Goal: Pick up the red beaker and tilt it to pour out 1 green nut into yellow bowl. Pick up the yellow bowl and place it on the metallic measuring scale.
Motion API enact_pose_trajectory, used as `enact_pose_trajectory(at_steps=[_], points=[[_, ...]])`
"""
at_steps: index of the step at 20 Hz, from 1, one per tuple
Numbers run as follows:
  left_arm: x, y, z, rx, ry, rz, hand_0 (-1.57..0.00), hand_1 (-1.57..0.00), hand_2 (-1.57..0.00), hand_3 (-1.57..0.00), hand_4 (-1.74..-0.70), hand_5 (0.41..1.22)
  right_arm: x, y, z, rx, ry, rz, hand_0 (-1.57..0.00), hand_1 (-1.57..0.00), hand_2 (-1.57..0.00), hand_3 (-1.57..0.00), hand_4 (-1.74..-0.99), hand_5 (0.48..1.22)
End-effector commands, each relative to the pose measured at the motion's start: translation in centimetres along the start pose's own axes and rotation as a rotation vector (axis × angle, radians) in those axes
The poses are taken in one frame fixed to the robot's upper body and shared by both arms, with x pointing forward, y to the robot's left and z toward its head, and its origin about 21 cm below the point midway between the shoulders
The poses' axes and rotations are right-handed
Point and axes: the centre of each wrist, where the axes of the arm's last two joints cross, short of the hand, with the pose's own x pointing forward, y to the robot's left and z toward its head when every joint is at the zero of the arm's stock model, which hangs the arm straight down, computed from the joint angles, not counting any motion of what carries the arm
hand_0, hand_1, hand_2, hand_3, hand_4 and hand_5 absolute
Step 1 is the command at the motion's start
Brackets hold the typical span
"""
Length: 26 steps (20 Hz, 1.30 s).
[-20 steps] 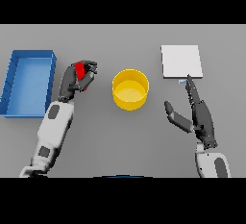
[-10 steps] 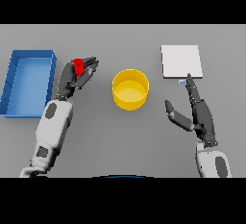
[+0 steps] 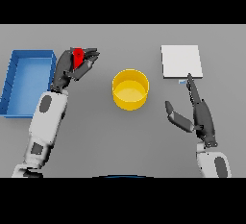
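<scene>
My left hand [image 3: 69, 69] is shut on the red beaker [image 3: 77, 57] and holds it left of the yellow bowl [image 3: 130, 89], near the blue bin. The beaker is mostly covered by my fingers; I cannot see a nut. The yellow bowl stands at the table's middle. The metallic measuring scale [image 3: 180, 61], a pale square plate, lies at the back right. My right hand [image 3: 199, 115] is open, fingers straight, right of the bowl with its fingertips just short of the scale's front edge.
A blue open bin [image 3: 25, 81] stands at the left, just beside my left hand and forearm. The grey table [image 3: 125, 141] stretches between my two arms in front of the bowl.
My left hand has lifted the red beaker slightly up and away from me. The right hand, bowl and scale have not moved.
</scene>
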Motion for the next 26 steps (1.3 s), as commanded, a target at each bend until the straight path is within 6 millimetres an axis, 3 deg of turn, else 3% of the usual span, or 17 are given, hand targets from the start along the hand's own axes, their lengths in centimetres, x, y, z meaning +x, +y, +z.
enact_pose_trajectory(at_steps=[1, 7, 11, 19, 20, 23, 26], points=[[0.2, 0.2, -0.1, -0.006, -0.002, -0.017, -1.56, -1.56, -1.56, -1.55, -1.72, 1.138, 0.1, 0.1, 0.0, 0.004, -0.006, -0.003, 0.0, 0.0, 0.0, 0.0, -1.219, 0.661], [3.0, 0.9, -1.2, -0.121, -0.019, -0.328, -1.57, -1.57, -1.57, -1.56, -1.74, 1.12, 0.4, -0.2, -0.1, -0.001, 0.019, 0.005, 0.0, 0.0, 0.0, 0.0, -1.194, 0.658], [5.0, -0.1, -2.3, -0.229, -0.012, -0.589, -1.57, -1.57, -1.57, -1.57, -1.74, 1.129, 0.4, -0.1, 0.2, 0.008, 0.042, 0.006, 0.0, 0.0, 0.0, 0.0, -1.178, 0.663], [8.1, -4.1, -3.7, -0.435, -0.046, -1.128, -1.57, -1.57, -1.57, -1.57, -1.74, 1.197, 0.6, 0.1, 0.3, 0.016, 0.035, -0.021, 0.0, 0.0, 0.0, 0.0, -1.187, 0.676], [8.2, -4.7, -4.0, -0.462, -0.037, -1.197, -1.57, -1.57, -1.57, -1.57, -1.69, 1.202, 0.4, -0.1, 0.3, 0.014, 0.046, -0.023, 0.0, 0.0, 0.0, 0.0, -1.191, 0.675], [9.3, -5.5, -4.6, -0.547, -0.075, -1.372, -1.57, -1.57, -1.57, -1.38, -1.71, 1.211, 0.5, 0.3, 0.2, 0.008, 0.057, -0.058, 0.0, 0.0, 0.0, 0.0, -1.195, 0.671], [10.4, -6.5, -5.3, -0.625, -0.094, -1.529, -1.57, -1.57, -1.57, -1.33, -1.72, 1.216, 0.2, 0.6, 0.4, 0.001, 0.065, -0.083, 0.0, 0.0, 0.0, 0.0, -1.202, 0.651]])
